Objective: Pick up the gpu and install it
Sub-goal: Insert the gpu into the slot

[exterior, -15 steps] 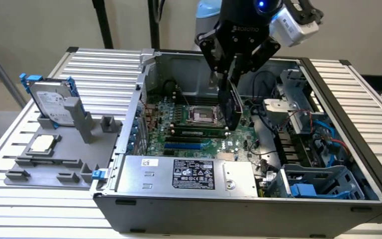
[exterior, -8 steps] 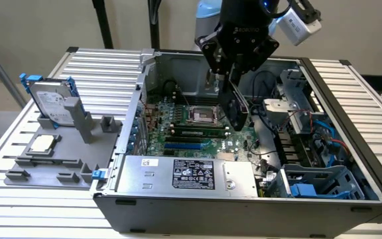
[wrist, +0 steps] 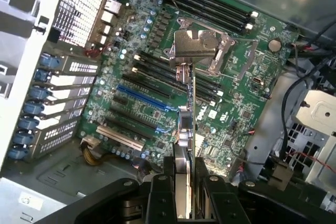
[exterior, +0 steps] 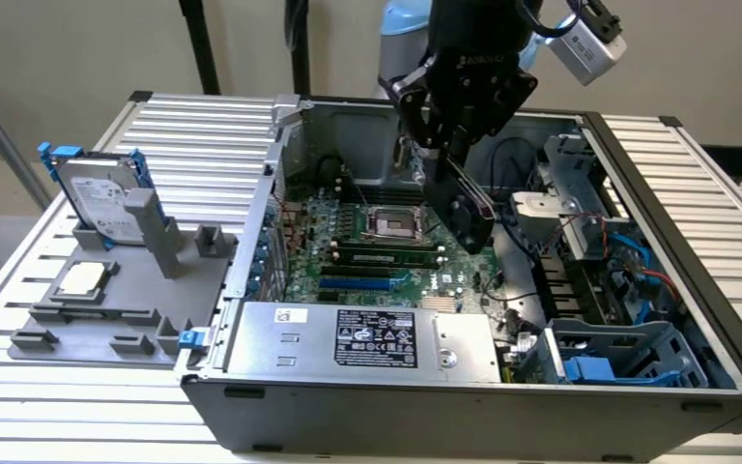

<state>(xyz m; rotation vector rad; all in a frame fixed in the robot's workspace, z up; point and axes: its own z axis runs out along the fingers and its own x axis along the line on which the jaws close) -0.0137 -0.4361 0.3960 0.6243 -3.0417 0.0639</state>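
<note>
The gpu (exterior: 464, 208) hangs as a thin dark card below my gripper (exterior: 446, 145), tilted over the green motherboard (exterior: 358, 246) inside the open computer case (exterior: 474, 406). In the wrist view the gpu (wrist: 187, 129) shows edge-on, clamped between my two black fingers (wrist: 164, 190). My gripper (wrist: 186, 184) is shut on it. The card floats above the board, to the right of the CPU socket (wrist: 202, 48) in the exterior view, and does not touch either.
A hard drive in a blue frame (exterior: 98, 198) and a small chip (exterior: 81, 280) sit on a grey fixture at the exterior view's left. The power supply (exterior: 358, 338) fills the case's front left. Drive cages and cables (exterior: 603, 280) crowd the exterior view's right.
</note>
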